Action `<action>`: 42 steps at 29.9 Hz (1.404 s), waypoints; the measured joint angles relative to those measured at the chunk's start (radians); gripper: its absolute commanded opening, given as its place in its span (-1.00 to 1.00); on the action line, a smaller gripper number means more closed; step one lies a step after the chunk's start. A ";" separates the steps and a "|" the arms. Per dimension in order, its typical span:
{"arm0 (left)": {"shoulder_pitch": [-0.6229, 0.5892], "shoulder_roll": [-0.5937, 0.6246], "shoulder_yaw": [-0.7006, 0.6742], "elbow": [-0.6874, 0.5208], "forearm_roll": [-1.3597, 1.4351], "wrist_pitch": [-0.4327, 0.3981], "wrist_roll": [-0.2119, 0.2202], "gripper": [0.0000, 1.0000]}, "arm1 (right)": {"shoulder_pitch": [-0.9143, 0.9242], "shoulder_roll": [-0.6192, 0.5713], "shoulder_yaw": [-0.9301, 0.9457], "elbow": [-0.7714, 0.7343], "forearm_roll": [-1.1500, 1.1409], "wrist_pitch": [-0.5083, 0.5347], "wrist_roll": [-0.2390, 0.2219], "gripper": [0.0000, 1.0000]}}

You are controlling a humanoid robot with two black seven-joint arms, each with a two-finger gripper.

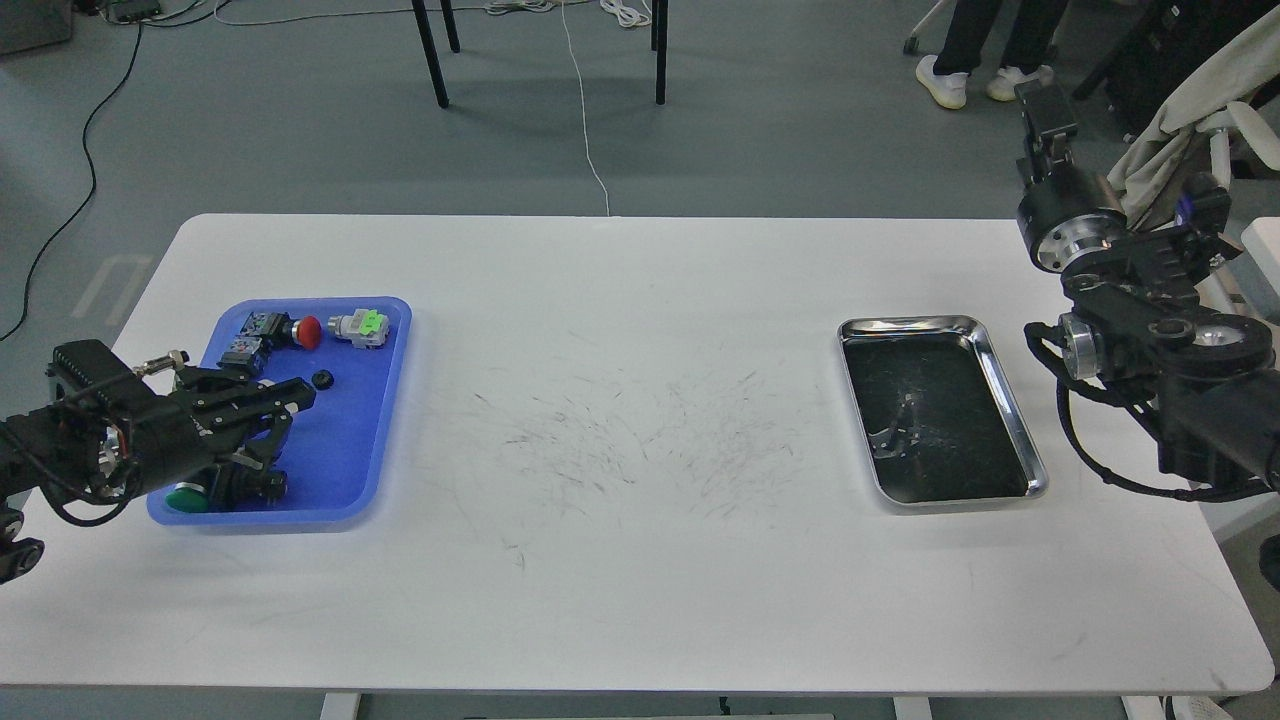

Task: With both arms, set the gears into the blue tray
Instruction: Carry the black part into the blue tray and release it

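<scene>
The blue tray [385, 400] sits at the nine o'clock side of the worktop [620, 560]. One gear [322, 379] lies inside it, near the centre, just beside the tip of the left gripper [290, 398]. Its fingers point toward three o'clock over the tray floor and appear slightly parted, holding nothing. A second gear cannot be made out; it may be hidden under the left arm.

Switches with a red cap [308, 332] and a green cap [370, 325] lie at the tray's twelve o'clock end, and another green-capped switch [187, 497] sits at its six o'clock end.

The steel tray [1005, 390] at three o'clock looks empty. The right gripper [1043, 105] is raised beyond the worktop's far right corner; whether its fingers are open or closed cannot be told.

Judgement: the visible gear looks delivered. To finish well, the left arm should lift straight up before withdrawing, so the fingers do not drag the gear or knock the switches.
</scene>
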 measured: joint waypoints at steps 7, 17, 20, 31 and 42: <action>-0.003 -0.005 0.002 0.063 0.050 0.000 0.000 -0.75 | -0.001 0.001 0.002 0.000 0.000 0.000 0.000 0.91; 0.006 -0.037 0.003 0.129 0.161 0.000 0.000 -0.74 | -0.001 0.000 0.001 0.000 0.000 0.000 0.001 0.91; 0.006 -0.045 0.003 0.136 0.163 0.000 0.000 -0.72 | -0.001 0.000 0.001 0.000 0.000 0.000 0.001 0.91; 0.009 -0.064 0.007 0.164 0.164 0.000 0.000 -0.45 | -0.002 0.000 0.001 -0.001 0.000 0.000 0.001 0.91; 0.011 -0.063 0.006 0.163 0.156 0.000 0.000 -0.07 | -0.002 0.000 0.001 -0.001 0.000 0.000 0.001 0.91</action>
